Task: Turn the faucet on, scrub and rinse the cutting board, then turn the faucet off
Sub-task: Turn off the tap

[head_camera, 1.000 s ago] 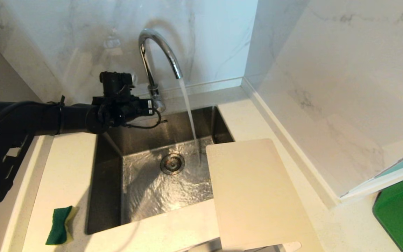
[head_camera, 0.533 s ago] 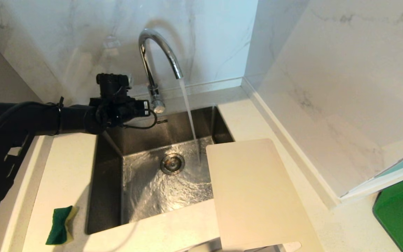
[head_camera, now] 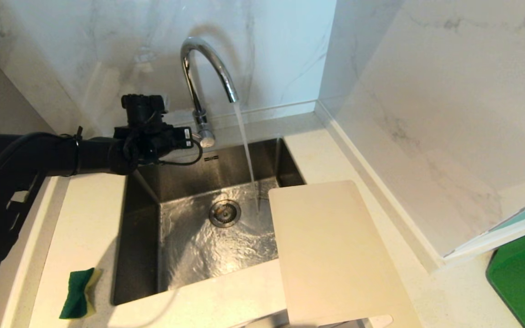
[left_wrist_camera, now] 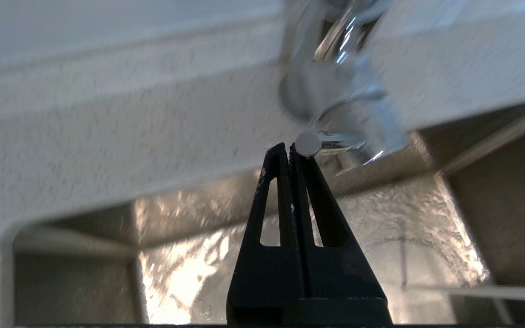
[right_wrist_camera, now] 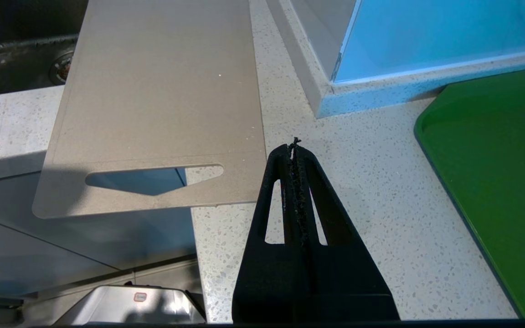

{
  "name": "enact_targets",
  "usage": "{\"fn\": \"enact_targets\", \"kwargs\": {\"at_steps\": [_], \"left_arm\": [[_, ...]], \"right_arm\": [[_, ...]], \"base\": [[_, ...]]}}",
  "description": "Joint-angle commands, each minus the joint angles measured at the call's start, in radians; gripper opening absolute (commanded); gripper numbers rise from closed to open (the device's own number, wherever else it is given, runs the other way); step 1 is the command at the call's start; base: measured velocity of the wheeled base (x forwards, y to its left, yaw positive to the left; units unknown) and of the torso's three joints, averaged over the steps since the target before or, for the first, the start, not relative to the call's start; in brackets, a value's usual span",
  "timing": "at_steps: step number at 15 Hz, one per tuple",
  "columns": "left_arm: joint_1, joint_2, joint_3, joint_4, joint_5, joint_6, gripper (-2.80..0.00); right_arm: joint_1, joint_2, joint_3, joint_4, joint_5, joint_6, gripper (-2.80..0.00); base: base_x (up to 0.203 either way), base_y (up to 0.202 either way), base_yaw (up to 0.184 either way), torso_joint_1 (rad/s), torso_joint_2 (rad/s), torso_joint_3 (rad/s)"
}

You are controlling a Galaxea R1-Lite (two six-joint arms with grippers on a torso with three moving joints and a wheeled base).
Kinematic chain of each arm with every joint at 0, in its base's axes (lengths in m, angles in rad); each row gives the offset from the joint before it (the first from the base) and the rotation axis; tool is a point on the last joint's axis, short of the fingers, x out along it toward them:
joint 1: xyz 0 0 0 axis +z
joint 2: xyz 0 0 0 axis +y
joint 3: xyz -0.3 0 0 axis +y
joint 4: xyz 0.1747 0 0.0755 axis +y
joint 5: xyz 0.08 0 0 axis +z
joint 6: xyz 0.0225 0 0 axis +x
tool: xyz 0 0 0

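**Tap running, board half over the sink**

We're at a pale speckled counter in a corner w/ white marbled walls behind and to the right. A steel sink is sunk into it; the basin floor is wet and rippling around the drain. A green-and-yellow sponge lies on the counter left of the sink, near the front edge. A green tray sits far right, well apart from the rest.

The faucet stands upright at the back rim, its arch curving toward the front-right, spout pointing down. Water falls from it into the basin, landing just beside the board's far edge.

The board lies flat on the sink's right side, far end overhanging the basin, near end past the counter's front edge. Its long axis runs front-to-back, tilted slightly; the handle slot is at the end nearest us.

Our left gripper is at the faucet base, fingers pressed together, tips touching the end of the small lever. Our right gripper hangs over the counter just beside the board's slot end, fingers together too, holding nothing.
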Motion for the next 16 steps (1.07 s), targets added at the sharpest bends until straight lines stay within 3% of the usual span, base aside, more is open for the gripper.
{"fn": "enact_targets", "kwargs": {"at_steps": [1,16], "left_arm": [[-0.001,-0.002,0.001,-0.009,0.001,0.0,-2.8],[0.002,-0.01,0.014,0.025,0.01,-0.017,-2.8]], "right_arm": [[0.0,0.001,0.002,0.0,0.002,-0.001,-2.8],[0.0,0.001,0.002,0.0,0.001,-0.001,-2.8]], "base": [[0.0,0.0,0.0,0.0,0.0,0.0],[0.0,0.0,0.0,0.0,0.0,0.0]]}}
